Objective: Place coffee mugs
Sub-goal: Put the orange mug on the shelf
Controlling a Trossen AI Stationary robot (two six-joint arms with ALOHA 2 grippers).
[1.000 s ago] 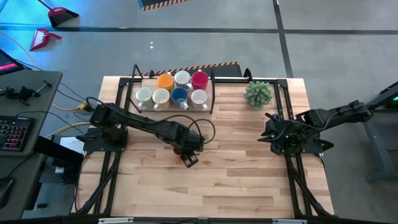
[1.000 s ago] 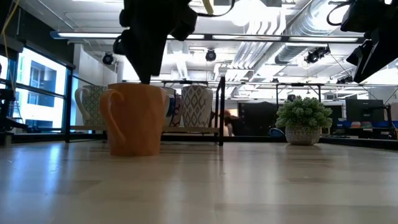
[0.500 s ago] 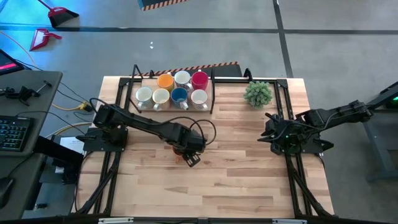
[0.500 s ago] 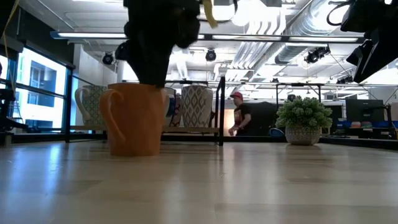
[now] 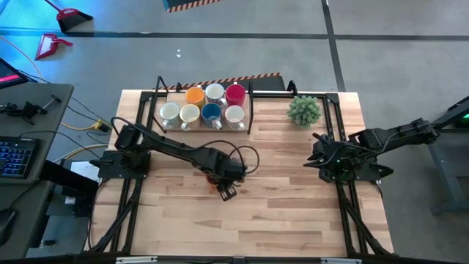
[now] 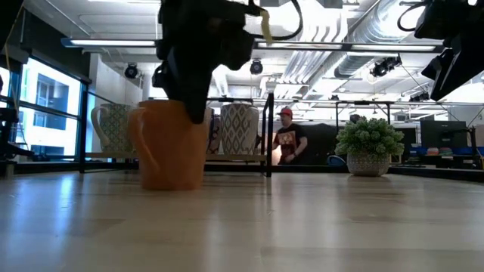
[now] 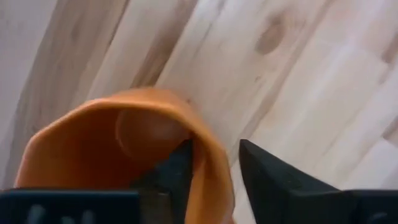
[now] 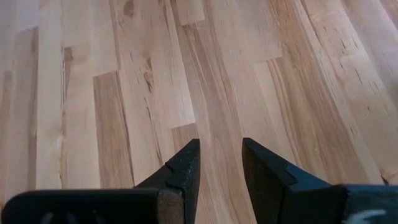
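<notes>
The robot is working on 1 mug right now. The orange mug (image 6: 170, 147) stands in the middle of the worktop (image 5: 293, 213), away from the others. The left hand (image 7: 214, 152) comes down on it from above, with 1 finger inside the cup and 1 outside, closing on the wall at the rim but not yet pinching it. The mug's bottom looks like it is on the wood, and it seems to lean a little.

I think this is the grab step. Next, the hand needs to hold tight and lift the mug straight up so it does not tip or slip. Then it can carry the mug to where it belongs. That may be the rack (image 5: 251, 110) at the back, but I cannot be sure.

The right hand (image 8: 217, 149) waits over bare wood at the right side, with its fingers a little apart and nothing in them.

Now the count. In the rack there are 7 mugs: 4 white mugs (image 5: 170, 111), 1 blue mug (image 5: 211, 112), 1 red mug (image 5: 235, 93) and 1 yellow-orange mug (image 5: 194, 94). With the orange one, that makes 8 mugs. There is also 1 small green plant (image 5: 304, 110) at the back right.
</notes>
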